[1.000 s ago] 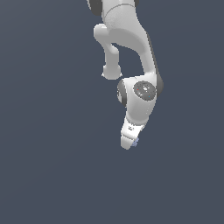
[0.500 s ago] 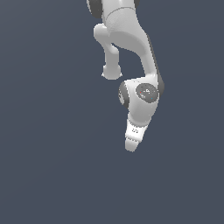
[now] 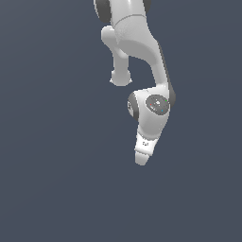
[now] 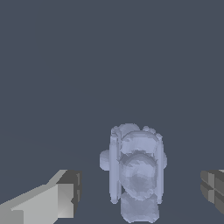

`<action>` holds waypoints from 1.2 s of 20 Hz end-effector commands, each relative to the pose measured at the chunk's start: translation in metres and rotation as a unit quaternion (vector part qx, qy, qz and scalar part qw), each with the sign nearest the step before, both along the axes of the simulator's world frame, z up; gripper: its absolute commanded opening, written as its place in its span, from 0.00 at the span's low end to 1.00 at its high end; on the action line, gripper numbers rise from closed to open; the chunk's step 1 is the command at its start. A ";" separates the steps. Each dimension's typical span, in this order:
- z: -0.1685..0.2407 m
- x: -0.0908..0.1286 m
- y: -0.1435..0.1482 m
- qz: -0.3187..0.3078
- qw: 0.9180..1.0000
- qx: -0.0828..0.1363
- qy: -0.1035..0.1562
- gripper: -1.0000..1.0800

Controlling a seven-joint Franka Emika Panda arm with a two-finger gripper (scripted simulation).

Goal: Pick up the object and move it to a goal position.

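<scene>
Object sits between the gripper's spread fingers, seemingly untouched.

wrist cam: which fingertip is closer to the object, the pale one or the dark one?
The pale fingertip. A narrow gap separates it from the lavender object; the dark ridged fingertip at the frame edge stands farther off. Tool open, touching nothing.

Arm bent downward — pincer fingers spread wide
</scene>
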State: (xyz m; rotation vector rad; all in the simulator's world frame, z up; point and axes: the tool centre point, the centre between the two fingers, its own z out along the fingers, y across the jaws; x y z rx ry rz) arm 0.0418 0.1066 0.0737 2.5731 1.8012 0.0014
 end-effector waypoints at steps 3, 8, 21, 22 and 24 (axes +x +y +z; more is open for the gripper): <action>-0.024 -0.001 0.000 0.001 1.000 0.000 0.001 0.96; -0.033 0.000 0.000 0.002 1.000 0.000 0.001 0.96; -0.033 0.000 0.000 0.002 1.000 0.000 0.001 0.00; -0.032 0.000 0.001 0.002 1.000 0.000 0.001 0.00; -0.028 0.000 0.001 0.002 1.000 0.000 0.001 0.00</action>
